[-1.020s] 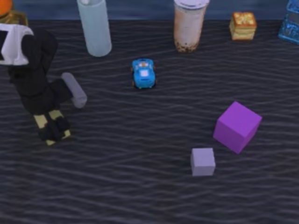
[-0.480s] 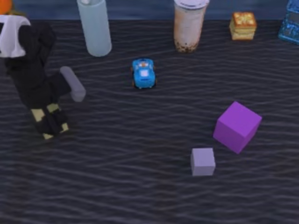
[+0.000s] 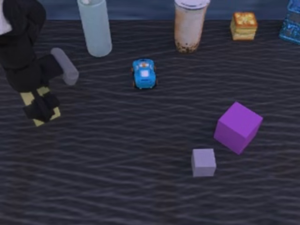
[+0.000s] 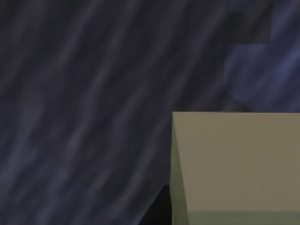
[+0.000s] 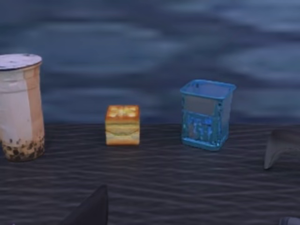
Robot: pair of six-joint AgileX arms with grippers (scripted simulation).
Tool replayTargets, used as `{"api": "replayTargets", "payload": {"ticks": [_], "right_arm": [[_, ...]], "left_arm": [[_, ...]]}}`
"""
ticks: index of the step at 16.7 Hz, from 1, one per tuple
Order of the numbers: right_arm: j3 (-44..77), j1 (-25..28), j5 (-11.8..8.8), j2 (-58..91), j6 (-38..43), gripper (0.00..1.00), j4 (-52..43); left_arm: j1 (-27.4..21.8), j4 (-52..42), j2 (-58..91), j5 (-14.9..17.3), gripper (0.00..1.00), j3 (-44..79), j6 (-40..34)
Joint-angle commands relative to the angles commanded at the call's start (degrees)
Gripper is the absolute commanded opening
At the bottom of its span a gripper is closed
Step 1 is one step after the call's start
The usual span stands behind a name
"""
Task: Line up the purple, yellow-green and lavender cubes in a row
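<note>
Table (image 3: 117, 187): dark top with a pale wavy grain, running back to a blue-grey wall behind the far row of items. Landmark for all places below: the toy car (image 3: 143, 73), blue, standing in the far-middle of the table. Left gripper (image 3: 41, 108) sits well left of the car and slightly nearer the camera, close to the table's left edge; its dark fingers are clamped on the yellow-green cube (image 3: 29, 98), whose faces show on either side of them. In the left wrist view the cube (image 4: 234, 168) fills the frame's corner with only bare table behind it. Purple cube (image 3: 238, 127) rests on the table right of the car and nearer the camera, turned at an angle. Lavender cube (image 3: 203, 162), smaller, lies just beside the purple one, on its car-ward, near side, apart from it. Behind the car to the left, a pale blue bottle (image 3: 95, 28); behind to the right, a bubble-tea cup (image 3: 190, 24). Farther right along the back, an orange block (image 3: 243, 26), then a blue box (image 3: 290, 26). Right arm is out of the top view; its finger tips at the right wrist view's edge stand wide apart.
</note>
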Motion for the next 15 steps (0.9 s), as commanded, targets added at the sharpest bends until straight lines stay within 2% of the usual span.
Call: {"api": "replayTargets", "payload": {"ticks": [4, 6, 8, 15], "right_arm": [[0.00, 0.00, 0.00, 0.00, 0.00, 1.00, 0.00], [0.00, 0.00, 0.00, 0.00, 0.00, 1.00, 0.00], [0.00, 0.00, 0.00, 0.00, 0.00, 1.00, 0.00], [0.00, 0.00, 0.00, 0.00, 0.00, 1.00, 0.00]], "left_arm": [[-1.12, -0.02, 0.41, -0.01, 0.00, 0.32, -0.06], [-4.32, -0.74, 1.10, 0.00, 0.00, 1.76, -0.61], [-9.76, -1.87, 2.10, -0.02, 0.00, 3.77, -1.55], [-34.24, -6.27, 5.39, -0.30, 0.00, 11.45, -6.38]]}}
